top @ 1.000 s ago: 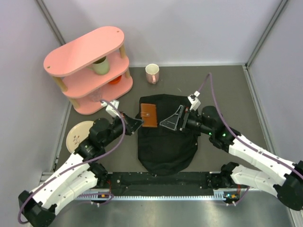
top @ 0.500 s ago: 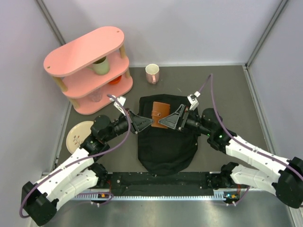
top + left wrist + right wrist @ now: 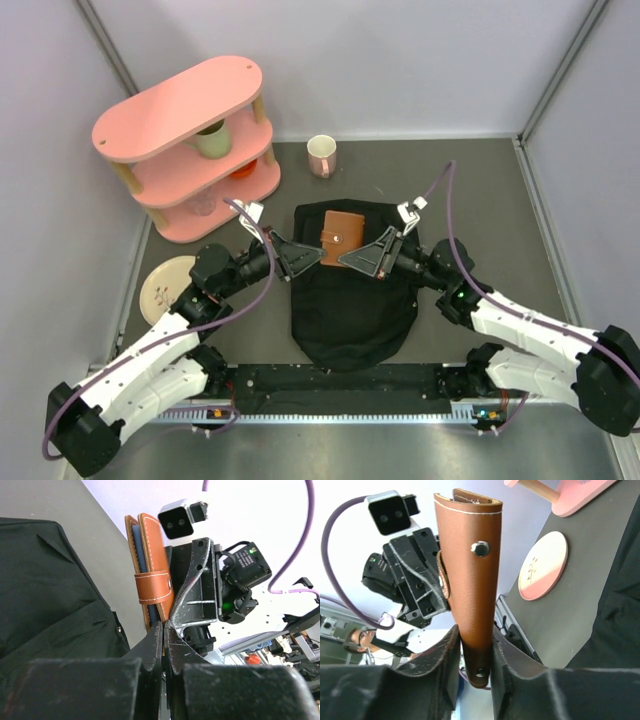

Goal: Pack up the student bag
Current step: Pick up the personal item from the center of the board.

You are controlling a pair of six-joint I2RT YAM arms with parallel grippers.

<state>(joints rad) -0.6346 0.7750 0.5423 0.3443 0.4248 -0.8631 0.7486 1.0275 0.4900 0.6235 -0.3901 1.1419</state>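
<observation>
Here, floppy black student bag (image 3: 350, 310), flat beneath wallet (image 3: 342, 232)

A second ago the left gripper (image 3: 163, 630) held the brown wallet (image 3: 342, 235) over the top left corner of the backpack (image 3: 350, 310). The right gripper (image 3: 476, 645) hung with its jaws wide over the backpack's top right part, clear of the wallet. Since then the left arm has swung the wallet rightward to the middle of the backpack's top edge. The right gripper has stayed almost in place to meet it there. Its jaws, still wide half a second ago, have narrowed onto the wallet's two faces, so both grippers now hold its lower end.
</observation>
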